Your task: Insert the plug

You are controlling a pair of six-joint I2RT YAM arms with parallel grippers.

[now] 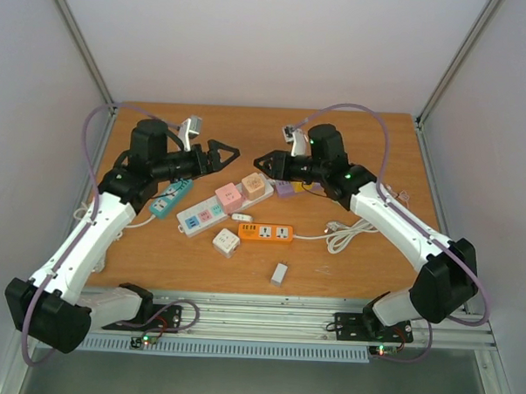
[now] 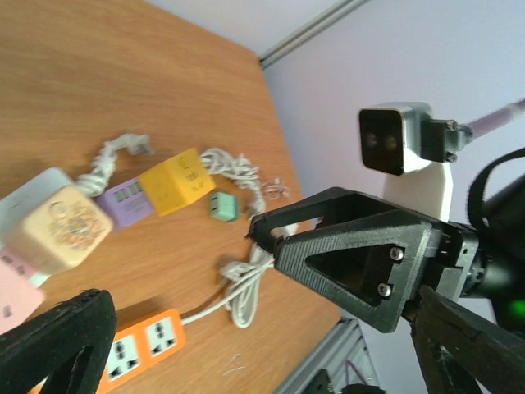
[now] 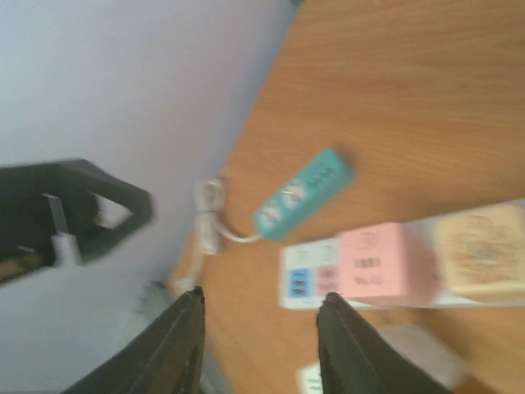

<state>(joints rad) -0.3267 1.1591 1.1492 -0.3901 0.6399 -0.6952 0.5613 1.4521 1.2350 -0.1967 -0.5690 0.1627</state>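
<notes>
Several power strips lie mid-table: a teal one [image 1: 171, 197], a white one [image 1: 212, 210] carrying a pink cube [image 1: 229, 195] and a beige cube [image 1: 253, 184], and an orange one [image 1: 266, 233]. A small white plug [image 1: 241, 217] lies between the white and orange strips. My left gripper [image 1: 223, 152] and right gripper [image 1: 263, 159] hang open and empty above the table, tips facing each other over the beige cube. In the left wrist view my left gripper [image 2: 262, 328] looks at the right gripper's finger [image 2: 353, 254]. In the right wrist view my right gripper [image 3: 262, 295] is over the white strip [image 3: 299, 275].
A white cube adapter [image 1: 225, 241] and a grey adapter [image 1: 280, 274] lie near the front. A purple adapter [image 1: 283, 187], a yellow cube [image 2: 182, 180] and a small green adapter [image 2: 220, 205] lie under the right arm. The orange strip's coiled white cable [image 1: 340, 235] lies at the right.
</notes>
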